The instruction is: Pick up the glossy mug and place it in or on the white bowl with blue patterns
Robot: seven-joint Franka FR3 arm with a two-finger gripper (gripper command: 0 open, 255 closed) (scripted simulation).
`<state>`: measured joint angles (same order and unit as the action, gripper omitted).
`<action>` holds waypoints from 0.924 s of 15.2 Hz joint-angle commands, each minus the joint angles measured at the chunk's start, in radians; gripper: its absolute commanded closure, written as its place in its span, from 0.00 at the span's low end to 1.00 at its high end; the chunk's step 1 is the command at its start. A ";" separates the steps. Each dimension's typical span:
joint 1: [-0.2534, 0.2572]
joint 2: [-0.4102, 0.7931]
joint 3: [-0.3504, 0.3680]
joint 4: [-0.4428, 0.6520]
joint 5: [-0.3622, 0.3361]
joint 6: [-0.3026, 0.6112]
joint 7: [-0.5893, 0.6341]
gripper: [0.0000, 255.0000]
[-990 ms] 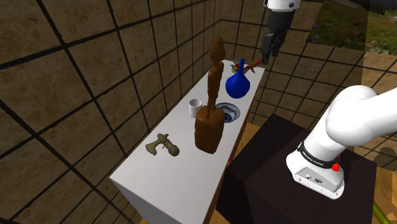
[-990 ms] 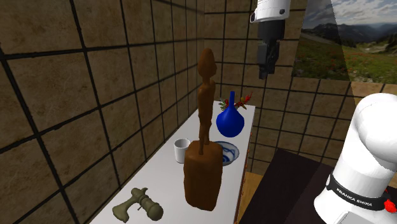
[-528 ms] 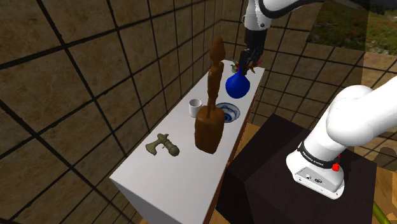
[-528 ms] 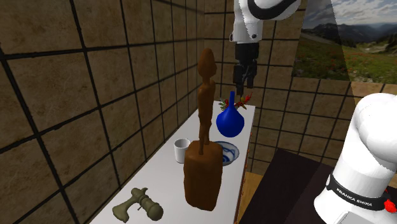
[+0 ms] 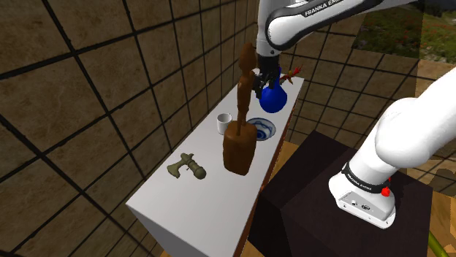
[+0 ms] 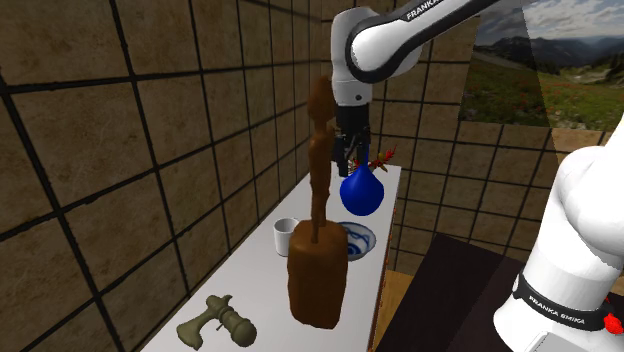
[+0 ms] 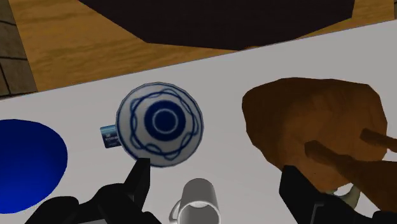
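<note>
Pincer (image 7: pixel 216 181) hangs open over the white surface (image 5: pixel 191 208), fingers well apart and touching nothing. A tall brown statue (image 5: pixel 240 146) stands mid-surface and hides part of the bowl in the shoulder view. Behind it, the blue vase (image 5: pixel 274 99) is partly covered by the pincer and cut off in the wrist view. The blue-patterned bowl (image 7: pixel 160 124) half hides a small blue-labelled thing (image 7: pixel 109 135) that is hard to identify. The white mug (image 7: pixel 198 198) stands upright just beside the bowl, below the gap between the fingers and partly cut off.
</note>
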<state>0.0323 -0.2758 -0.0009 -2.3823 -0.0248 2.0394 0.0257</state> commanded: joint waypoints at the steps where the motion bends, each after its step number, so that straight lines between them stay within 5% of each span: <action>1: 0.004 0.078 0.007 0.029 -0.002 0.049 0.012 0.00; 14: 0.029 0.584 0.026 0.328 -0.047 0.258 0.084 0.00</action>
<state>0.0584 0.2653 0.0249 -2.0770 -0.0677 2.2772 0.1039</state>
